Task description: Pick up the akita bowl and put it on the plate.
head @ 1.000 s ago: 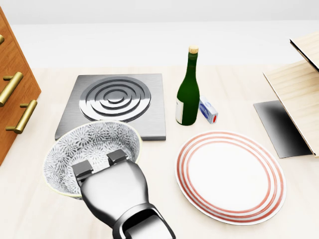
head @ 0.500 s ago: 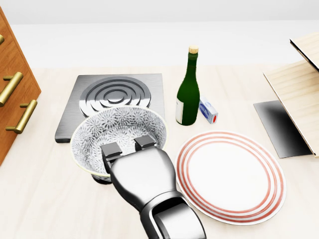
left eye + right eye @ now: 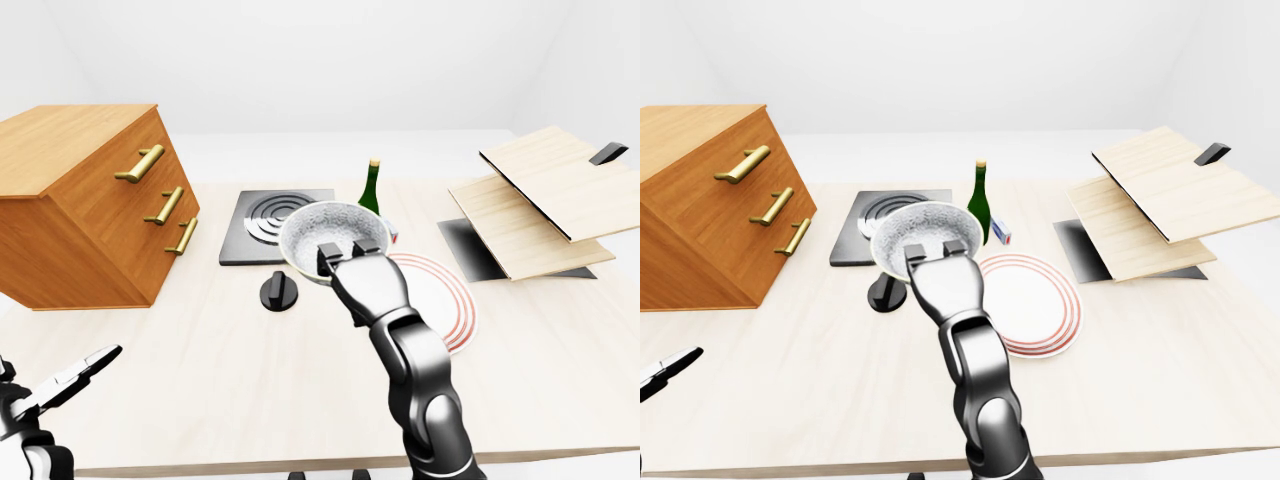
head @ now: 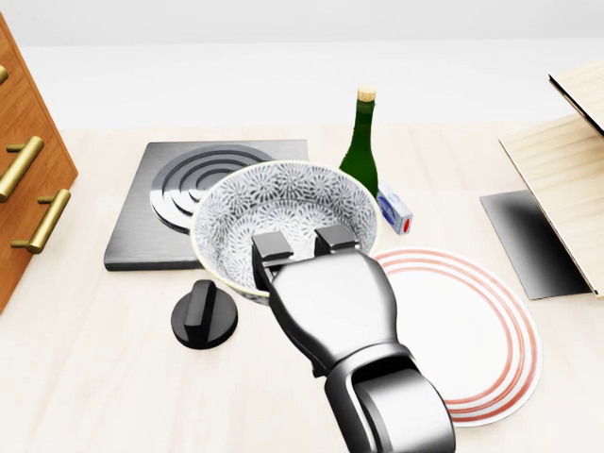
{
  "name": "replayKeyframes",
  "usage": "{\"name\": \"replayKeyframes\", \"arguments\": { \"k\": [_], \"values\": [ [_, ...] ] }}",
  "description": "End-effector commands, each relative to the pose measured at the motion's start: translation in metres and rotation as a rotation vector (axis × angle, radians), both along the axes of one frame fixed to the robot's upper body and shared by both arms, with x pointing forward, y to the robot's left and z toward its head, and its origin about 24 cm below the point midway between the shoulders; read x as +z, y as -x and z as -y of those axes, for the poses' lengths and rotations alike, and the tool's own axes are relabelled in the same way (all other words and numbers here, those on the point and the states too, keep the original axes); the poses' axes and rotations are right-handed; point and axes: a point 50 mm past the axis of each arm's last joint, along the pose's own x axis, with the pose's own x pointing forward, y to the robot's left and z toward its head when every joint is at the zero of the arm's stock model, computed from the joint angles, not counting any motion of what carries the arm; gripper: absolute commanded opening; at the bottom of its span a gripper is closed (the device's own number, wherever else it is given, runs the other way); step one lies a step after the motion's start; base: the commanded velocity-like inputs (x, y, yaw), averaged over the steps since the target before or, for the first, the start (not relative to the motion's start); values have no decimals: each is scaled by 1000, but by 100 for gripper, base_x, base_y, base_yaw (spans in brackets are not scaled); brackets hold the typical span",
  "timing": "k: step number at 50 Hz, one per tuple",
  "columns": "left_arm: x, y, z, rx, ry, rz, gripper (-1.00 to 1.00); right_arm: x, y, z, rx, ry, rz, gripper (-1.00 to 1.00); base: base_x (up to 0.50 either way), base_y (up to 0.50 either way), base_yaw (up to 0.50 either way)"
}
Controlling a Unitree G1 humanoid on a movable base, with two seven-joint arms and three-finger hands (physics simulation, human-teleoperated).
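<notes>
The akita bowl (image 4: pixel 283 212), white with a grey flower pattern, hangs above the table, tilted a little toward me. My right gripper (image 4: pixel 302 247) is shut on its near rim, two fingers hooked inside. The bowl's right edge overlaps the left edge of the white plate with red rings (image 4: pixel 477 330), which lies flat on the table at lower right in the head view. My arm hides the plate's left part. My left gripper (image 3: pixel 72 376) is open, low at the bottom left of the left-eye view, away from everything.
A green bottle (image 4: pixel 360 146) and a small white box (image 4: pixel 394 210) stand just above the plate. A black knob (image 4: pixel 205 317) lies below the metal burner plate (image 4: pixel 165 203). A wooden drawer cabinet (image 3: pixel 85 205) is at left, stacked wooden boards (image 3: pixel 545 195) at right.
My right hand has carried the bowl up and to the right, toward the plate. The black knob that the bowl covered now shows.
</notes>
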Motion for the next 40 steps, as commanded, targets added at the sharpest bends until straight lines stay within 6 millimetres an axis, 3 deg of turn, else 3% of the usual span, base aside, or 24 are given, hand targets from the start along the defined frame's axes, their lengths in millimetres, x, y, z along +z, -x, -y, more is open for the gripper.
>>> {"name": "replayKeyframes", "arguments": {
  "k": [1, 40],
  "values": [
    [2, 2, 0, 3, -1, 1, 100, 8, 0, 17, -66, 7, 48, -100, 0, 0, 0],
    [0, 1, 0, 1, 1, -2, 100, 8, -4, 51, -165, 29, 60, -100, 0, 0, 0]
  ]
}}
